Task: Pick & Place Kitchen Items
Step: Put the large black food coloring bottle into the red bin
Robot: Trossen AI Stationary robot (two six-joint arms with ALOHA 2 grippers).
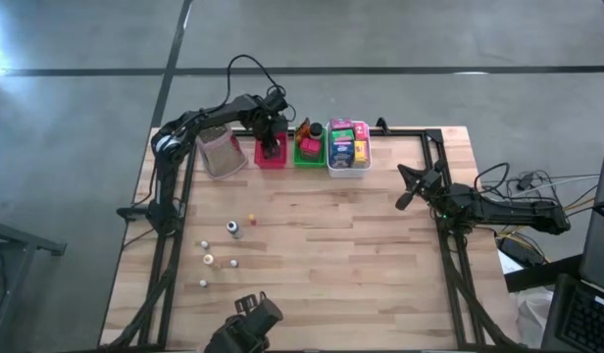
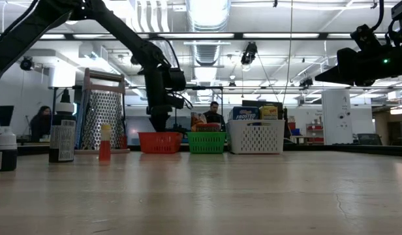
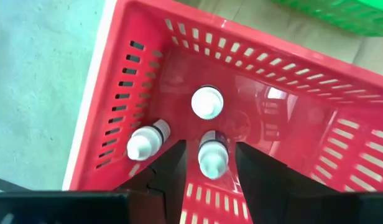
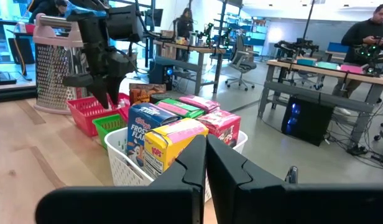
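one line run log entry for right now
left end effector: in red basket, around small bottle | right end effector: shut, idle by white basket

Right gripper [image 4: 206,163] fingers pressed together at 6 o'clock. Just beyond: white basket [image 4: 126,167] packed with cereal boxes [image 4: 170,142]. At 10 o'clock: green basket [image 4: 110,124], red basket [image 4: 87,110], metal grater [image 4: 55,71]; left gripper [image 4: 106,93] over the red one.

"FROSTED FLA…" on the blue cereal box [image 4: 143,127] in the white basket [image 4: 120,163]
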